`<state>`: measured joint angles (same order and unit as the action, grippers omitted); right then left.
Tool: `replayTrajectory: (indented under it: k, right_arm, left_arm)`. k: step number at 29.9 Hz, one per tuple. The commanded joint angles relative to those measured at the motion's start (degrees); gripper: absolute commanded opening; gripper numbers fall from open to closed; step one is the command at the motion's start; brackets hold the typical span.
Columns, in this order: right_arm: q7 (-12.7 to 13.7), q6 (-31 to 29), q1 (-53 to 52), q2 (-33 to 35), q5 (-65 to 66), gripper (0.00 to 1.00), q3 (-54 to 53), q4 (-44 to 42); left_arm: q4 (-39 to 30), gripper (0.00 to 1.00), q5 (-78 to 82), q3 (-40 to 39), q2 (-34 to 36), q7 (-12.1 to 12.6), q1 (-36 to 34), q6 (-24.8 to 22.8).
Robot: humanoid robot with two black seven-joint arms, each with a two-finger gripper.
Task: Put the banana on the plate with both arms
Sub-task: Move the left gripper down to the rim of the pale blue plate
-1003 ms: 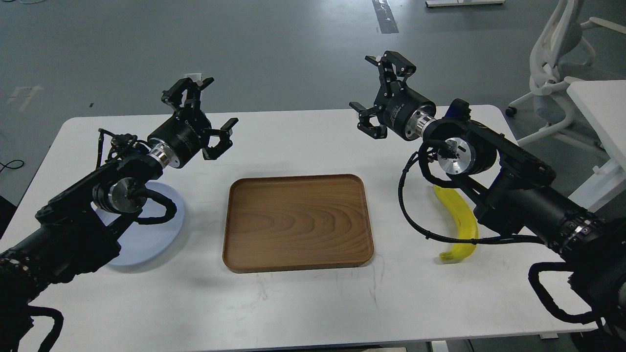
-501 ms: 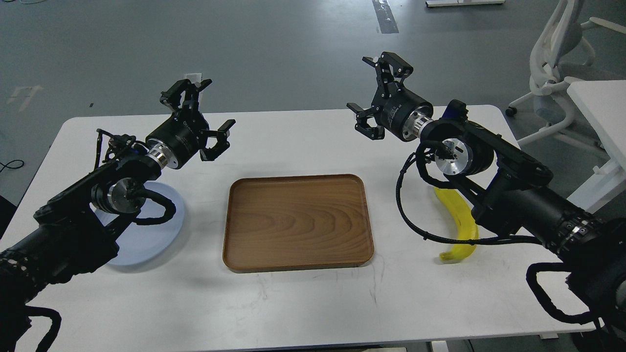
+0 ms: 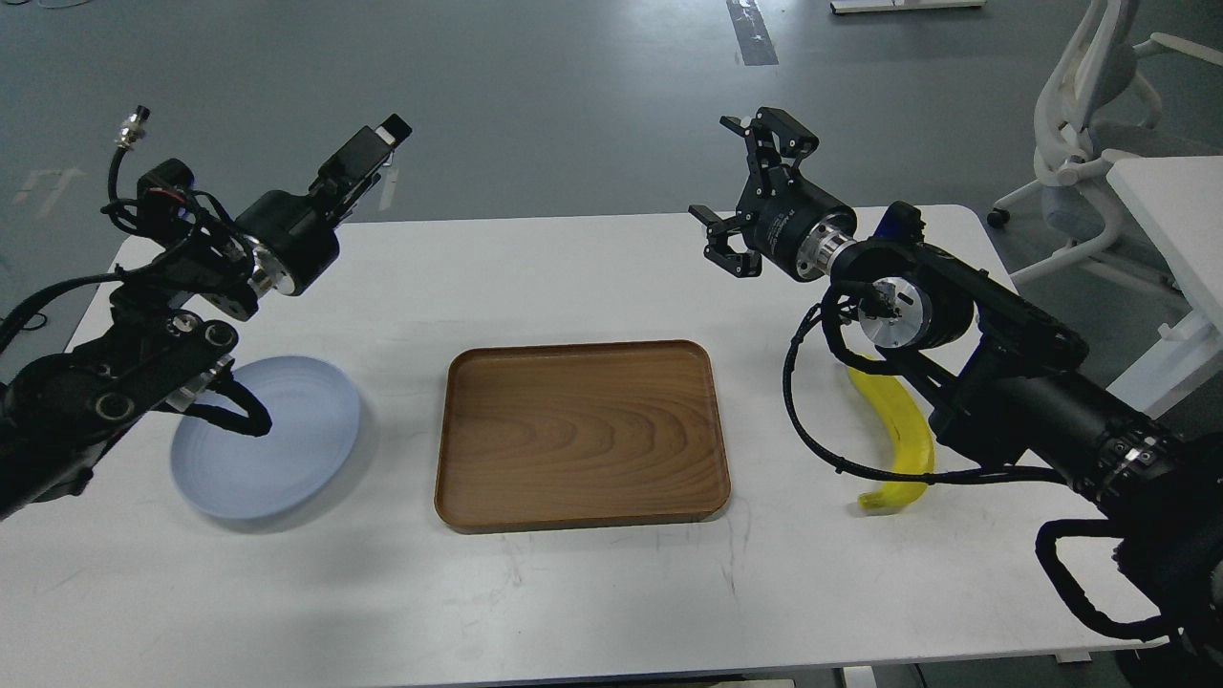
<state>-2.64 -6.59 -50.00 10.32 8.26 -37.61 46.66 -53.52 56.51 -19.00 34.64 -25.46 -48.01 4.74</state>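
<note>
The yellow banana (image 3: 906,432) lies on the white table right of the tray, its upper end hidden under my right arm. The pale blue-grey plate (image 3: 272,441) lies at the left, with nothing on it. My right gripper (image 3: 734,182) is open and empty, raised above the table's far edge, up and left of the banana. My left gripper (image 3: 371,155) is raised over the table's far left edge, well above and behind the plate. It is seen side-on, so its fingers cannot be told apart.
A rectangular brown wooden tray (image 3: 581,497) lies in the middle of the white table (image 3: 592,592) with nothing on it. A white office chair (image 3: 1089,105) and the corner of another white table (image 3: 1170,205) stand to the right, off the table.
My left arm has swung up and back to the left, uncovering the plate, and its gripper has turned side-on. My right gripper has shifted slightly right and stayed open.
</note>
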Motion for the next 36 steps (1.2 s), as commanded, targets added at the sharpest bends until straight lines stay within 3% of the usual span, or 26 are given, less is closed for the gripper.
replayTrajectory:
  k: [1, 10, 14, 21, 27, 31, 36]
  right_arm:
    - [0.0, 0.0, 0.16, 0.14, 0.0, 1.0, -0.01, 0.01]
    - [0.09, 0.0, 0.78, 0.05, 0.09, 1.0, 0.08, -0.25]
    - [0.09, 0.0, 0.95, -0.04, 0.17, 1.0, 0.17, -0.78]
    - [0.0, 0.0, 0.95, 0.49, 0.09, 1.0, 0.08, -0.78]
    - [0.0, 0.0, 1.57, 1.02, 0.09, 1.0, 0.08, -0.78]
    - [0.0, 0.0, 1.66, 1.02, 0.17, 1.0, 0.08, -0.69]
    - [0.0, 0.0, 1.74, 1.02, 0.17, 1.0, -0.01, -0.69]
  left_arm:
    - [-0.36, 0.98, 0.53, 6.68, 5.95, -0.03, -0.33, -0.08]
    - [-1.85, 0.98, 6.5, 13.63, 13.61, -0.2, 1.43, 0.62]
    - [-5.97, 0.97, 11.95, 13.99, 16.5, -0.47, 2.39, 3.95]
    - [-9.5, 0.97, 12.84, 14.51, 17.83, -1.08, 4.59, 4.05]
    - [-6.7, 0.97, 12.84, 15.92, 18.09, -1.17, 7.93, 3.96]
    - [0.06, 0.96, 12.84, 15.92, 17.39, -1.35, 9.95, 4.05]
    - [1.04, 0.96, 12.84, 16.01, 17.21, -1.52, 10.39, 4.49]
